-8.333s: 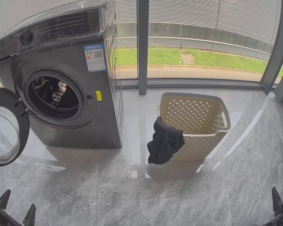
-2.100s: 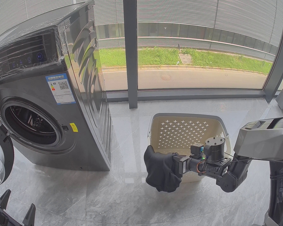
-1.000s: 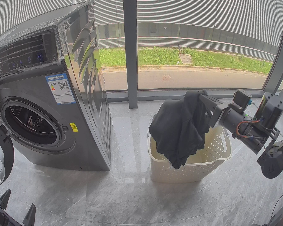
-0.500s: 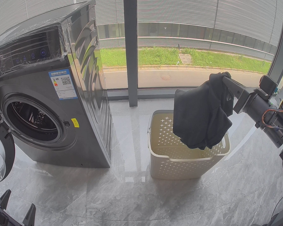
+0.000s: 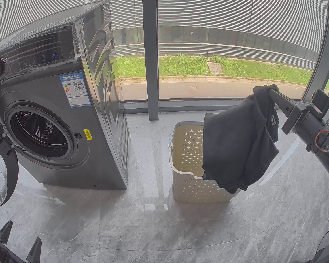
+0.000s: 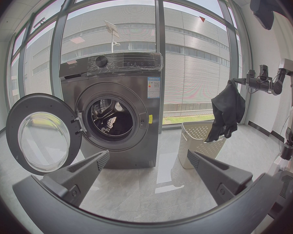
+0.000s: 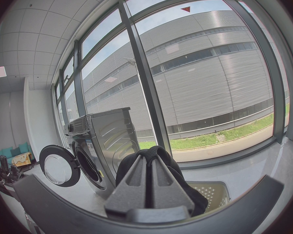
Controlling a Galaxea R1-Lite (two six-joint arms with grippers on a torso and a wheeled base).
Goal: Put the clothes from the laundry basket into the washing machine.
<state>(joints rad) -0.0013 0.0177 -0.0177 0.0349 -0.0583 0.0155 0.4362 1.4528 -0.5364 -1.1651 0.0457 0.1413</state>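
Observation:
A black garment (image 5: 239,143) hangs in the air over the right side of the cream laundry basket (image 5: 186,165), with my right gripper (image 5: 274,92) shut on its top fold. The same garment (image 7: 159,160) drapes over the closed fingers in the right wrist view, and it (image 6: 226,112) shows dangling above the basket (image 6: 195,143) in the left wrist view. The grey washing machine (image 5: 58,103) stands to the left with its round door (image 5: 0,167) swung open. My left gripper (image 5: 20,240) sits low at the near left, open and holding nothing.
A large window wall with a dark pillar (image 5: 150,52) runs behind the basket. Marble floor (image 5: 153,227) lies bare between me and the machine. The open door (image 6: 42,134) juts out on the machine's left side.
My right gripper took hold of the black garment on the basket's rim and lifted it high to the right. The camera has shifted, so the basket and machine sit differently in the picture.

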